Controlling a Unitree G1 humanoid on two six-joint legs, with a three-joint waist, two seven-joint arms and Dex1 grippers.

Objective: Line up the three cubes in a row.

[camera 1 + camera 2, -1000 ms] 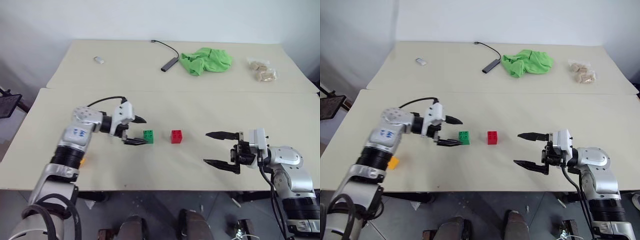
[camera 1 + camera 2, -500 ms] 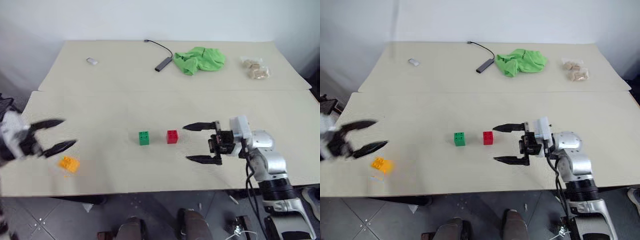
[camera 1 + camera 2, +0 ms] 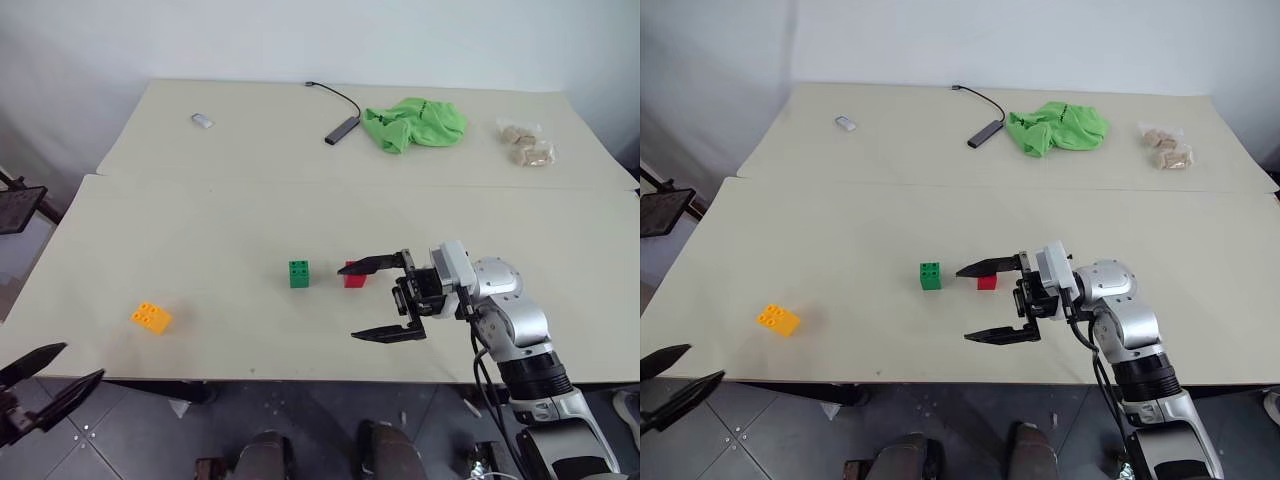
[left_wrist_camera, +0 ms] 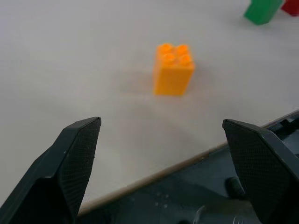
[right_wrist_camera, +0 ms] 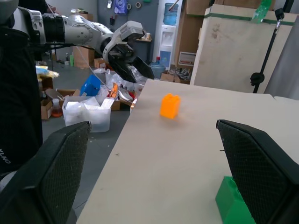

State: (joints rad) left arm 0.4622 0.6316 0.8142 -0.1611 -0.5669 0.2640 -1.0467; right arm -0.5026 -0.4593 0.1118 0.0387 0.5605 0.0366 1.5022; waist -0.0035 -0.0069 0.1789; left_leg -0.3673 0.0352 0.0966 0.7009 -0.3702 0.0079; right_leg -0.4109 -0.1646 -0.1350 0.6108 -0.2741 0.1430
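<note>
The right gripper (image 3: 378, 300) is seen wide open, nothing held, hovering low over the table (image 3: 200, 250). The red cube (image 3: 354, 277) sits just past its upper finger, partly hidden by it; the green cube (image 3: 298, 273) is just beyond, beside the red one. The left gripper (image 3: 45, 378) is spread open and empty, off the table's near edge. The orange cube (image 3: 150, 317) lies alone ahead of it, well apart from the other two cubes.
</note>
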